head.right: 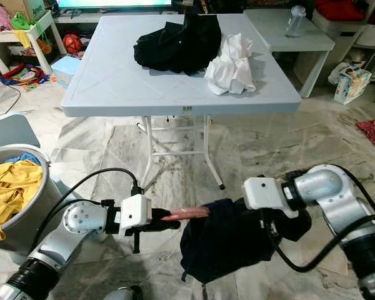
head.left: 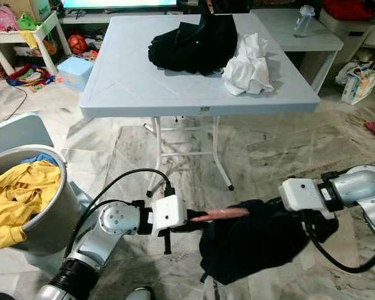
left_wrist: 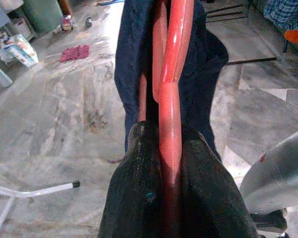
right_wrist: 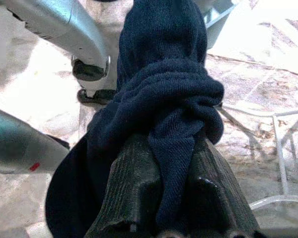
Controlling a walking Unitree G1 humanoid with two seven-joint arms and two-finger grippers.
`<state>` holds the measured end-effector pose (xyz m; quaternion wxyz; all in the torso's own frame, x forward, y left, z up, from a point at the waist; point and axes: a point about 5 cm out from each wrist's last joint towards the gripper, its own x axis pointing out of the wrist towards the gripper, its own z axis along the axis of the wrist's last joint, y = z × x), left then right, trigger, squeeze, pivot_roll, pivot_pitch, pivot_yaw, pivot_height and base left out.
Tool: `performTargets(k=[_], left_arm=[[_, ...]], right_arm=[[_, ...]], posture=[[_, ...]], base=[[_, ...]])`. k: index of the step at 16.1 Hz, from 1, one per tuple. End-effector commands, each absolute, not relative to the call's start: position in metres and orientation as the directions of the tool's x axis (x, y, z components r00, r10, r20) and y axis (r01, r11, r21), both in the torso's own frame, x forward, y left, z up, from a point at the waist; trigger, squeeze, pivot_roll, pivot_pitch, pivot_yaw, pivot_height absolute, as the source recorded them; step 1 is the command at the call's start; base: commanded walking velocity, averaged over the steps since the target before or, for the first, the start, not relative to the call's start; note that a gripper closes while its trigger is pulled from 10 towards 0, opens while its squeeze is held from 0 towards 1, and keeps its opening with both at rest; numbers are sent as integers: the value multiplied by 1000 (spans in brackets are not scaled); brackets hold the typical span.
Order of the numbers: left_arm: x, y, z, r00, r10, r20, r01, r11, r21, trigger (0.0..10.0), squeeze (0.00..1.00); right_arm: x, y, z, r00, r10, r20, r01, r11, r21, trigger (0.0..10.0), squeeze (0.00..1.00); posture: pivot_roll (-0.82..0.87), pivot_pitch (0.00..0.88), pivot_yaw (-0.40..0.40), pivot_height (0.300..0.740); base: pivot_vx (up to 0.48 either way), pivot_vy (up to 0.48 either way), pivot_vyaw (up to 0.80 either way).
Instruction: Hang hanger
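We hold the pink-red plastic hanger (head.left: 219, 215) low over the marble floor, in front of the pale blue folding table (head.left: 144, 87). Our left gripper (left_wrist: 170, 163) is clenched on one end of it, both black fingers pressed to the bar. Our right gripper (right_wrist: 175, 148) is pinched on a bunch of the dark navy knit garment (head.left: 256, 240), which hangs from the hanger's far end.

We judge the main risk to be the garment sliding off. It looks only partly threaded, so if our two arms pull apart or the right lets go early, the cloth may drop to the floor. A twist at the left wrist could also slip the thin bar between the fingers.

The hanger lies nearly level, its long axis running from left to right across us, the free end pointing into the garment.
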<state>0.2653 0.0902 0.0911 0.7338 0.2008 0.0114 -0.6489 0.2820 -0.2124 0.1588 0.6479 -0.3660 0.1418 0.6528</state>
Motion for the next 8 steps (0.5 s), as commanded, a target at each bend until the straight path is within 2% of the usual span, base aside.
performTargets(k=[1,3,4,8], left_arm=[[264,83,86,146,-947,-285,963,71,259,0,0],[266,85,86,190,-945,-267,961,124,245,0,0],[268,88,86,217,-940,-262,958,154,241,0,0],[265,97,80,296,-925,-238,945,247,215,0,0]], right_arm=[[290,-199,182,157,812,-563,-905,-111,-412,10000,0],[294,-194,178,166,826,-538,-914,-76,-399,10000,0],[297,-191,176,173,828,-534,-916,-63,-395,10000,1000],[308,-177,166,195,838,-509,-911,-37,-410,10000,1000]], posture=[[-64,101,-34,740],[-58,100,-38,740],[-54,100,-41,740],[-23,99,-62,740]], base=[[0,0,0],[0,0,0],[0,0,0],[0,0,0]])
